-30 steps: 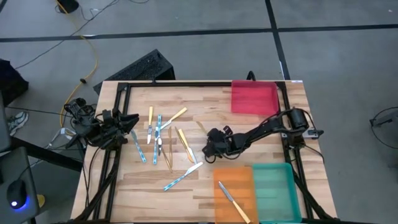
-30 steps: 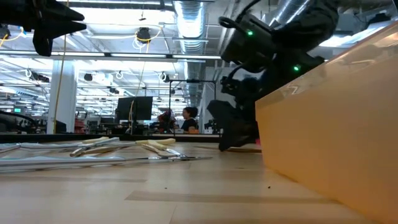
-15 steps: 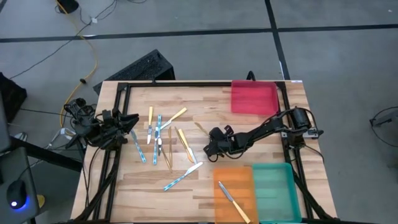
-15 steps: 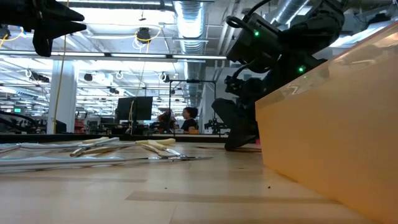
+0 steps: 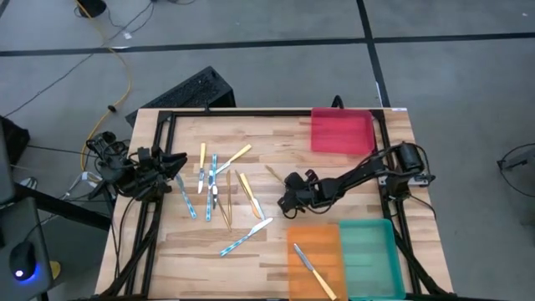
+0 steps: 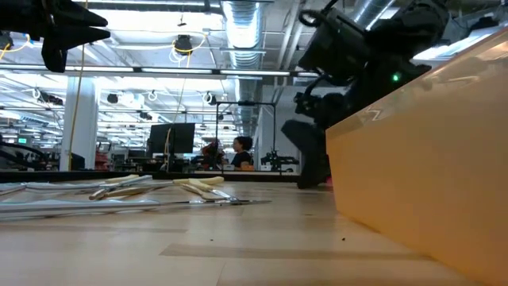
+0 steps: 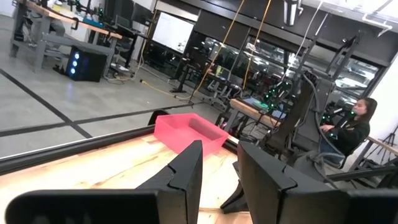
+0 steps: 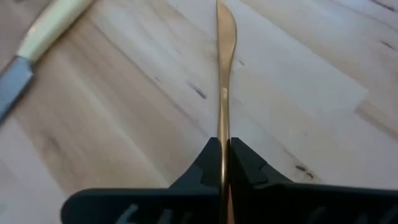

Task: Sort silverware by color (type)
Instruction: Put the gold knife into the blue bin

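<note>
Pinching a tan wood-coloured utensil edge-on between the right gripper fingers, at mid-table left of the red tray. Drifting slightly right and up compared with a second ago. Waiting at the left edge, left gripper parted and empty, beside the scattered silverware.

This is a robotics lab or industrial workshop hall. The low view looks past the wooden table into a wide open room with exposed silver ducting and rows of strip lights at the top of the frame, monitors at centre left and a seated person at benches. In the left wrist view, upper left, stand metal workbenches and a lit computer tower on grey concrete floor marked with dark lines; cables hang from overhead.
</note>
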You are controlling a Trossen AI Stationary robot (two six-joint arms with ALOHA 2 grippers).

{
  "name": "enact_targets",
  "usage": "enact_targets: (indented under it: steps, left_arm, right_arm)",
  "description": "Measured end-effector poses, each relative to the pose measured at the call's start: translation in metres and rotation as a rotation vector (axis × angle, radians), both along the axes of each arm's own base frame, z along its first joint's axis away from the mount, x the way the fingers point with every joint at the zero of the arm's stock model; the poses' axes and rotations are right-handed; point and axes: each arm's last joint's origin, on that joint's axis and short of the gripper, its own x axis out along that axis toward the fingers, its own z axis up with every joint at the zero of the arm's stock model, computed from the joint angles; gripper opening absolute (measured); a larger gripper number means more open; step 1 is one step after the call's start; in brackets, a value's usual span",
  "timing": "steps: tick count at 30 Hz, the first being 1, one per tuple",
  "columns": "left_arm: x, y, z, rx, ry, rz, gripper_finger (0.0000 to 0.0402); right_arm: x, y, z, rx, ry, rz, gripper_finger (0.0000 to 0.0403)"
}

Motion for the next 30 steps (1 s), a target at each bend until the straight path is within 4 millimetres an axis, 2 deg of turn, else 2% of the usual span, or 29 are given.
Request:
enact_targets:
  steps: [17, 21, 30]
  left_arm:
    - [0.000, 0.000, 0.000, 0.003, 0.002, 0.002, 0.0089]
    - [0.000, 0.000, 0.000, 0.003, 0.002, 0.002, 0.0089]
    - [0.000, 0.000, 0.000, 0.010, 0.006, 0.003, 0.0089]
  right_arm:
    - [-0.004, -0.017, 0.050, -0.030, -0.173, -0.105, 0.0018]
    - [-0.014, -0.020, 0.064, -0.022, -0.167, -0.136, 0.0018]
    - [-0.052, -0.019, 0.095, -0.025, -0.132, -0.247, 0.0018]
